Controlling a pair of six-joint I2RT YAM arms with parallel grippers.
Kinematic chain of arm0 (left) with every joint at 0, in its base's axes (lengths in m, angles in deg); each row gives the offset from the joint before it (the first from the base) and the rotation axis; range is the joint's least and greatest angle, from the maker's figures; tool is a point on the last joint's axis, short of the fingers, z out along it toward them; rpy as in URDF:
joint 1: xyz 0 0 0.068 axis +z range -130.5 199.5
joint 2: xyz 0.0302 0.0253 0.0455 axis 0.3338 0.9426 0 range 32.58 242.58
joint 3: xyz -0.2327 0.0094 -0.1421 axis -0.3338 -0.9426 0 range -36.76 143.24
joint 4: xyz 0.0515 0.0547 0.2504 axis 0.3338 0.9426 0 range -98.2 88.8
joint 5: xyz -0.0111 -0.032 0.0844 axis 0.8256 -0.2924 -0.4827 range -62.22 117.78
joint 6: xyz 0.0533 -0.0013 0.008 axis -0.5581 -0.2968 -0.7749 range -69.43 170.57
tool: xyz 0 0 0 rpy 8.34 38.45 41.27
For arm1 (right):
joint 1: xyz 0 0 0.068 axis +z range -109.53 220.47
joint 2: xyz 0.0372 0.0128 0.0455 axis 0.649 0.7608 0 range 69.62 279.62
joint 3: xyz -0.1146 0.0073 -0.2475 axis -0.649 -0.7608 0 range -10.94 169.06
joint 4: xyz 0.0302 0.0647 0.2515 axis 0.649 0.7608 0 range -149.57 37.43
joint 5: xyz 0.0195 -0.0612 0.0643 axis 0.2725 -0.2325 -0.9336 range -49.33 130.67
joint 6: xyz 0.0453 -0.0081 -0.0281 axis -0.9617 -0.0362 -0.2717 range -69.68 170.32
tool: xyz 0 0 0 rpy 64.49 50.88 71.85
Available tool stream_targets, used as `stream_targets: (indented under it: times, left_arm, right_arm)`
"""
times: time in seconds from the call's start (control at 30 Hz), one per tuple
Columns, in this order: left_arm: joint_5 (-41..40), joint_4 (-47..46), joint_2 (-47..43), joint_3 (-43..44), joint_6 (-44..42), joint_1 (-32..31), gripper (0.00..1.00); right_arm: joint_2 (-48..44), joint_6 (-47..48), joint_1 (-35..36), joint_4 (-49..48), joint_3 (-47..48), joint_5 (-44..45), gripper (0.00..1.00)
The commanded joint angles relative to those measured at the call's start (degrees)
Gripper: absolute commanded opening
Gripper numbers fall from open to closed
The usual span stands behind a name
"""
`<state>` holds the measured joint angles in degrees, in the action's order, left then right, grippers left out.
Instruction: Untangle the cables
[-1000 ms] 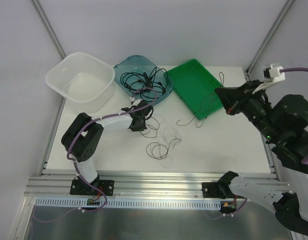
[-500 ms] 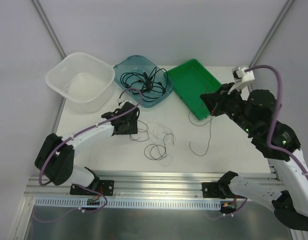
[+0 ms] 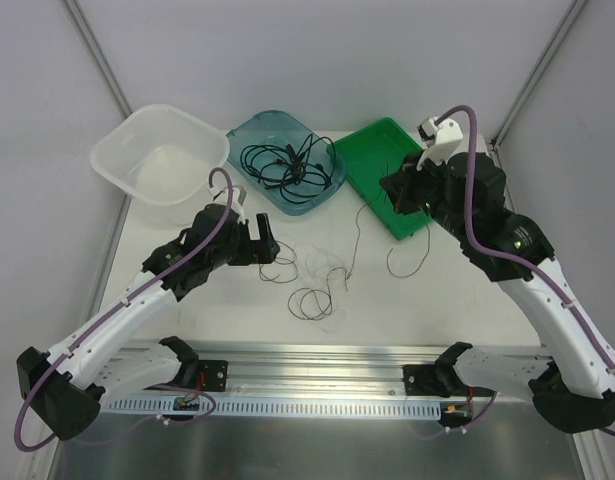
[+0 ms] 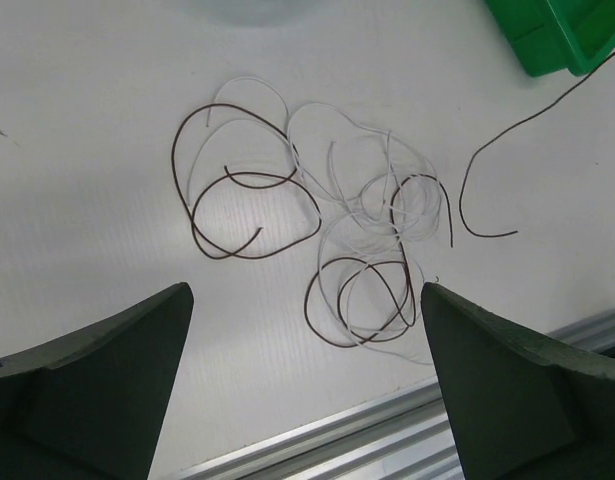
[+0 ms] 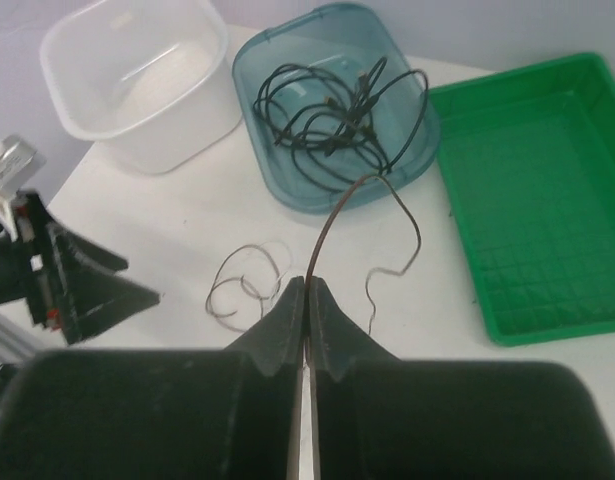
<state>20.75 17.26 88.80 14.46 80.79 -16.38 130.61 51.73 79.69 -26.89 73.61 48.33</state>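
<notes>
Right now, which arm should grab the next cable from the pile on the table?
Left. The left gripper hangs open over the pile; the right gripper is shut on a brown cable.

No readable text, labels or numbers appear on anything.

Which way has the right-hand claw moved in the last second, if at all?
Yes. The right gripper, shut on a thin cable, swung left: from beyond the green tray's right edge to over the tray.
</notes>
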Motion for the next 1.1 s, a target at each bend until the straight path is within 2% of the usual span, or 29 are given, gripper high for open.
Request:
stream_targets:
  times: [0.0, 0.1, 0.17, 0.33, 0.47, 0.63, 0.77, 1.07]
  left_arm:
    - [3.6, 1.0, -0.9, -1.7, -0.2, 3.0, 0.99]
    - [10.5, 2.9, -0.6, -2.4, 0.4, 9.5, 0.99]
    - [13.0, 4.0, -0.9, -2.2, -0.7, 11.6, 0.99]
    - [11.5, 8.1, -0.9, 2.0, -6.6, 14.6, 0.99]
    - [7.4, 9.2, -0.4, 2.5, -10.5, 15.3, 0.99]
    - [-2.9, 7.3, 0.2, -2.2, -13.4, 15.8, 0.99]
    - [-4.7, 4.8, 0.2, -6.7, -14.0, 16.1, 0.99]
    - [-10.6, 4.5, 0.3, -7.0, -16.0, 16.5, 0.99]
  right_arm:
    - [3.6, 5.4, -1.8, -3.9, 8.1, 4.4, 0.01]
    - [6.4, 6.8, -3.4, -4.1, 11.9, 6.3, 0.01]
    - [7.6, 8.3, -4.5, -4.5, 14.8, 7.0, 0.01]
    - [10.6, 10.4, -10.1, -8.5, 17.0, 9.2, 0.01]
    - [14.2, 9.9, -15.9, -11.7, 17.9, 6.1, 0.01]
    - [18.6, 9.8, -21.7, -18.4, 15.7, 3.0, 0.01]
    - [24.2, 10.0, -25.2, -21.5, 15.2, 2.1, 0.01]
    - [38.8, 9.0, -27.9, -26.5, 12.0, -1.9, 0.01]
